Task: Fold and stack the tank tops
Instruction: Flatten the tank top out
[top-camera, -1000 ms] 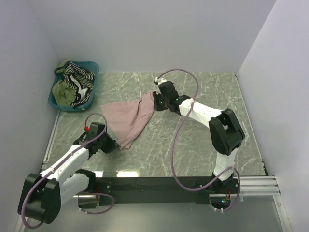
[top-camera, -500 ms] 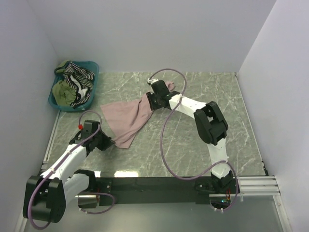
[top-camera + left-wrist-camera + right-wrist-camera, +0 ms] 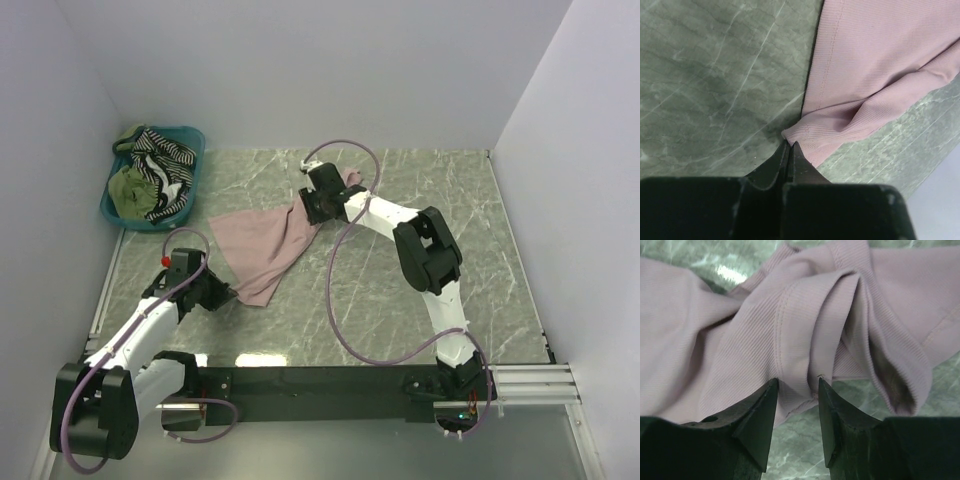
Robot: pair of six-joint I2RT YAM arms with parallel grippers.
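Pinching the pink tank top (image 3: pixel 262 245) — left hand (image 3: pixel 789 146) clamped, right hand (image 3: pixel 796 390) parted round it.

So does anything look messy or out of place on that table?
The pink tank top is not lying flat: it is skewed diagonally across the table, bunched into folds where the right fingers straddle it. The striped top and green top spill over the teal basket rim.

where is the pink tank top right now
The pink tank top lies on the table's left-centre in the top view, stretched between the left gripper and right gripper.
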